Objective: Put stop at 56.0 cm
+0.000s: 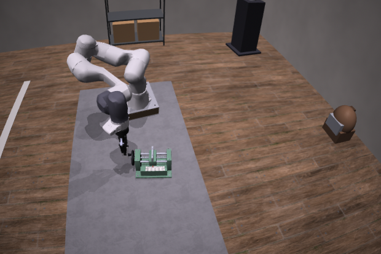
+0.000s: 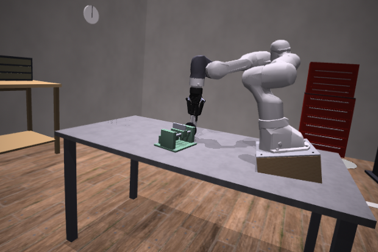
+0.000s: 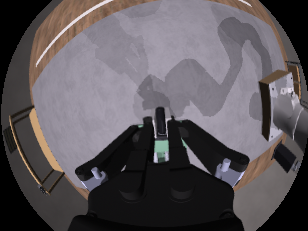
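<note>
The green stop fixture (image 1: 168,160) (image 2: 167,138) (image 3: 161,147) stands on the table, with a carriage (image 1: 152,157) near the middle of its rods. A white scale (image 1: 158,168) with a small red mark lies below; its numbers are too small to read. The black handwheel (image 1: 133,157) (image 2: 191,125) is on the fixture's gripper side. Its black handle (image 3: 160,117) sticks out between my fingertips. My gripper (image 1: 124,152) (image 2: 194,119) (image 3: 160,114) points down and is shut on this handle. The fingers hide part of the handle and most of the wheel in the wrist view.
The grey table (image 1: 141,213) (image 2: 122,138) carries the fixture and the arm's base (image 1: 144,112) (image 2: 287,166). The fixture stands close beside the gripper. A shelf rack (image 1: 135,15), a black pedestal (image 1: 247,26) and a red tool cabinet (image 2: 330,111) stand away from the table.
</note>
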